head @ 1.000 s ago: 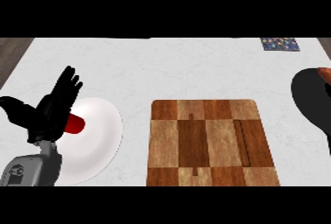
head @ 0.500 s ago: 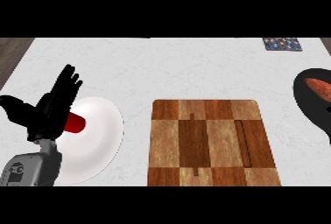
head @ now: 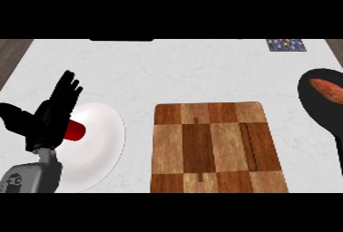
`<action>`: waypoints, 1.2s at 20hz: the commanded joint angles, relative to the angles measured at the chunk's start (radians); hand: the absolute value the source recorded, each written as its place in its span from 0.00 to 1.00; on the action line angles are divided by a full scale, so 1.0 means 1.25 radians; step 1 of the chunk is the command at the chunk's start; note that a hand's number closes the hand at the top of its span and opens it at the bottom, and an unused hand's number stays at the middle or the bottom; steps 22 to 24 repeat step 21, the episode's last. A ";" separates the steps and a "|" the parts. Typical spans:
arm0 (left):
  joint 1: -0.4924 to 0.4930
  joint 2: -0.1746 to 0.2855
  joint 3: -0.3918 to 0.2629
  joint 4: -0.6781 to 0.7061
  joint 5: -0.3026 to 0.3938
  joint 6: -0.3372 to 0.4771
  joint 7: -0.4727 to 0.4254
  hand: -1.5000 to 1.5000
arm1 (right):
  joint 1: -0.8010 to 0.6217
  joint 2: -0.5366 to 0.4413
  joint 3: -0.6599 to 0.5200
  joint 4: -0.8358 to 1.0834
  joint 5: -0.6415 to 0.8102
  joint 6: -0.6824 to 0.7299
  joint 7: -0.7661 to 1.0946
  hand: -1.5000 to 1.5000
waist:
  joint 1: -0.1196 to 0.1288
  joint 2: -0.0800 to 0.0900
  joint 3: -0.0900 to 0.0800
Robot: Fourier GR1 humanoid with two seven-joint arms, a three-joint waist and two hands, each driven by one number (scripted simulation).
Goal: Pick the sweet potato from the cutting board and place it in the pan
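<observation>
An orange-brown sweet potato lies inside the black pan at the right edge of the head view. The pan's handle runs down along that edge. A wooden cutting board with a checkered grain sits in the middle of the white counter with nothing on it. My left hand rests open at the left, fingers up, partly covering a white plate. No right hand shows in the view.
The white plate lies left of the board, and a red object on it is half hidden by my left hand. A small dark patterned square sits at the far right back of the counter.
The sweet potato has come fully into sight in the pan, and the dark shape that covered it a second ago is gone. My left hand has not moved.
</observation>
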 commanded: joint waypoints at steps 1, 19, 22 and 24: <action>0.031 -0.002 0.008 -0.015 0.004 0.001 -0.010 0.50 | 0.057 -0.039 -0.107 -0.001 -0.123 0.105 -0.088 0.00 | -0.017 -0.006 -0.001; 0.029 -0.028 0.005 0.032 -0.021 0.002 -0.068 0.50 | 0.409 -0.085 -0.162 -0.067 -0.335 0.479 -0.296 0.00 | -0.017 -0.007 -0.004; 0.022 -0.004 0.005 -0.059 -0.005 -0.003 0.046 0.50 | 0.400 -0.055 -0.130 -0.127 -0.353 0.442 -0.246 0.00 | -0.012 -0.007 -0.004; 0.022 -0.004 0.005 -0.059 -0.005 -0.003 0.046 0.50 | 0.400 -0.055 -0.130 -0.127 -0.353 0.442 -0.246 0.00 | -0.012 -0.007 -0.004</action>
